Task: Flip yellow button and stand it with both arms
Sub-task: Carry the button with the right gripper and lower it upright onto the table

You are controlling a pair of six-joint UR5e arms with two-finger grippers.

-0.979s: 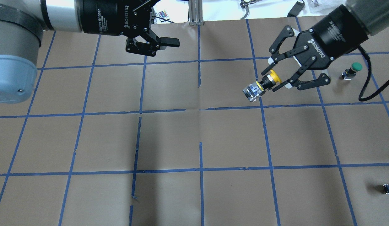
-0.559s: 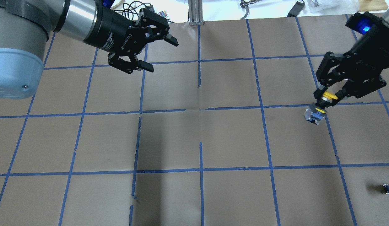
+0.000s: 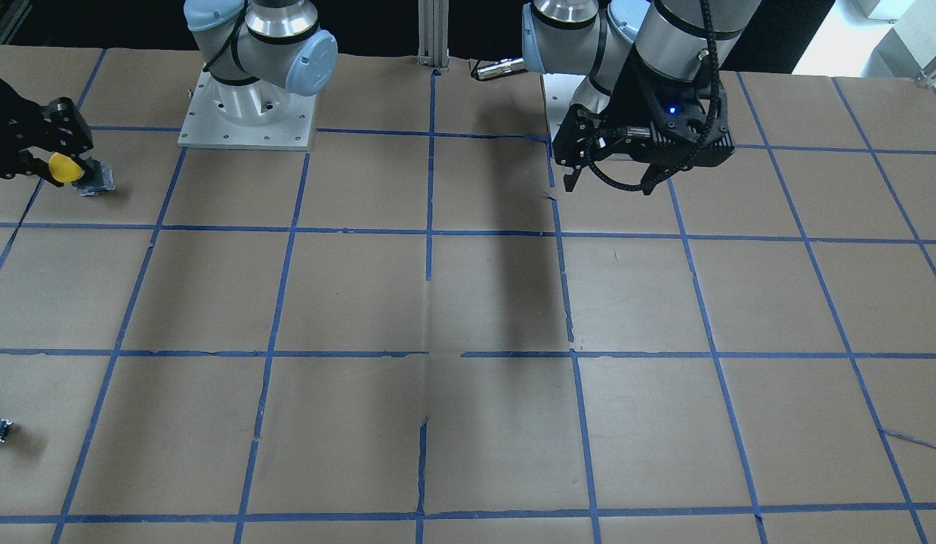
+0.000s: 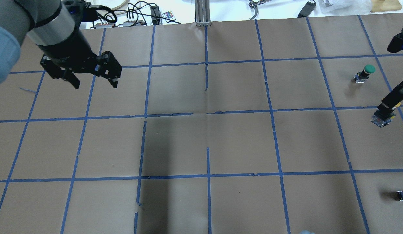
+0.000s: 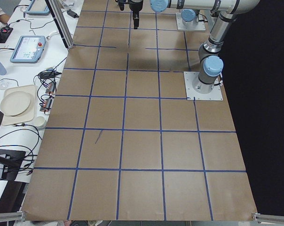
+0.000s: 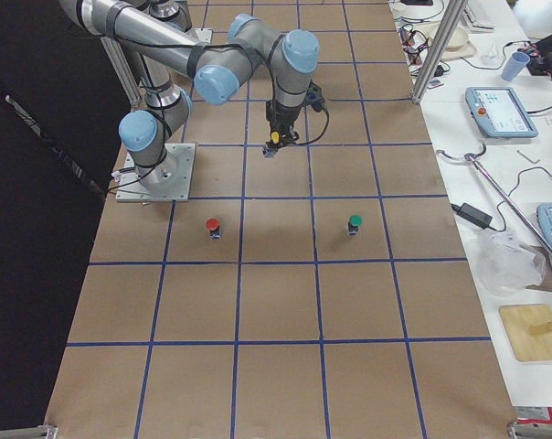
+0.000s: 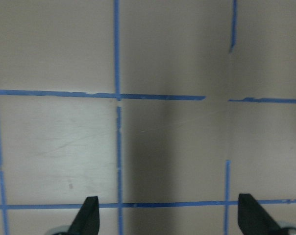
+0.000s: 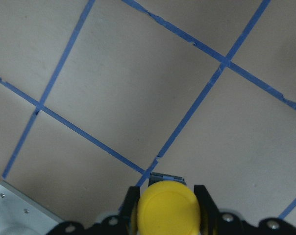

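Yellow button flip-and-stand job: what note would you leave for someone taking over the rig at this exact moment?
Right gripper: shut on the yellow button by its cap, cap up, base pointing down at the right end of the table. The base is clear of the table.
Left gripper: open, empty, far off on its own side.
Done: button is cap up.
To do: set it standing, let go, check it stays up.

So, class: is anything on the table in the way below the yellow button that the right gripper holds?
Nothing visible is. The right gripper is shut on the yellow button, and the brown paper under it shows only blue tape lines. The green button and the red button stand apart in other squares.
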